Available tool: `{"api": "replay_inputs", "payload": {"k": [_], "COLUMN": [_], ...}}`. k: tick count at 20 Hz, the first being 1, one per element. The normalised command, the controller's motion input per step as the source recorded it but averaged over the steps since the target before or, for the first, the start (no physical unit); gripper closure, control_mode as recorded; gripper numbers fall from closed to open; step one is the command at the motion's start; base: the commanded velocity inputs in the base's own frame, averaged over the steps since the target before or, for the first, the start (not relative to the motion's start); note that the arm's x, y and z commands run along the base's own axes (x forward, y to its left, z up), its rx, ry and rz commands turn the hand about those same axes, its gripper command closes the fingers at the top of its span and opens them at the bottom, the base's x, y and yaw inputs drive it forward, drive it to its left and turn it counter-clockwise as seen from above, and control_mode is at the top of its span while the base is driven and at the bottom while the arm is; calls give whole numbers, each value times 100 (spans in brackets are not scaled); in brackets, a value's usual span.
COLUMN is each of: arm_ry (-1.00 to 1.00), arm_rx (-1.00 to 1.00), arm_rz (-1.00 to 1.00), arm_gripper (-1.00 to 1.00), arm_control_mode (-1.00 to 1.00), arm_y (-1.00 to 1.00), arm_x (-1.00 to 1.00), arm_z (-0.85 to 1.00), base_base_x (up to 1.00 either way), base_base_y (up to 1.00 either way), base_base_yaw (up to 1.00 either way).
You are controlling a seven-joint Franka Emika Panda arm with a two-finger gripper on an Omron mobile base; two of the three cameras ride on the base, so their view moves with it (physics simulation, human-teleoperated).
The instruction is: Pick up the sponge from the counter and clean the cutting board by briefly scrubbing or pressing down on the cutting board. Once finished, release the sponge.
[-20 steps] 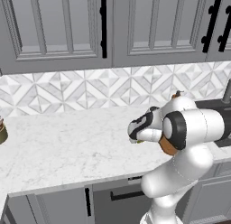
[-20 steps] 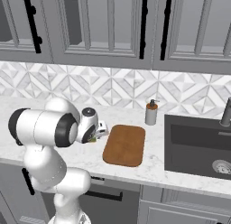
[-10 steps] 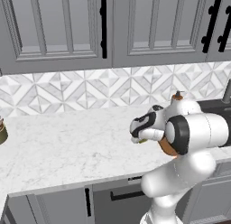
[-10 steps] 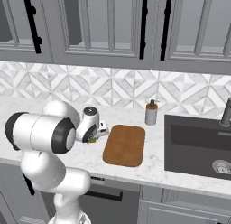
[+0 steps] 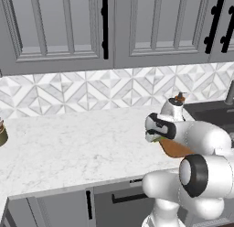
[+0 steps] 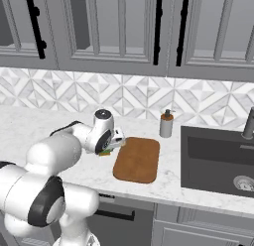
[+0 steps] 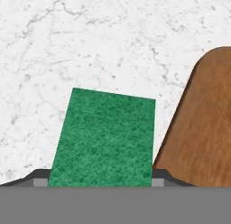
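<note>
Claw clamped narrow on the sponge, low over the table. Just beyond, to the right: cutting board, long axis running near to far. Probably lift and carry rightward.

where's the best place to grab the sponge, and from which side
From above, across the sponge's narrow width, fingers on its two long side faces. It's a small flat block beside the cutting board, so a straight-down pinch suits it; the gripper seems already closed there.
</note>
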Motion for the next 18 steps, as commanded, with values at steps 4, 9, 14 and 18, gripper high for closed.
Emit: {"api": "replay_inputs", "payload": {"k": [4, 9, 14, 18], "arm_ry": [0, 10, 13, 3], "arm_rx": [-5, -19, -20, 0], "arm_rz": [20, 15, 7, 18], "arm_gripper": [100, 100, 100, 100], "arm_control_mode": [-100, -100, -100, -100], "arm_y": [-55, -46, -75, -91], "arm_x": [-54, -33, -22, -9], "arm_z": [38, 7, 1, 1], "base_base_x": [0, 0, 0, 0], "base_base_y": [0, 0, 0, 0], "base_base_yaw": [0, 0, 0, 0]}}
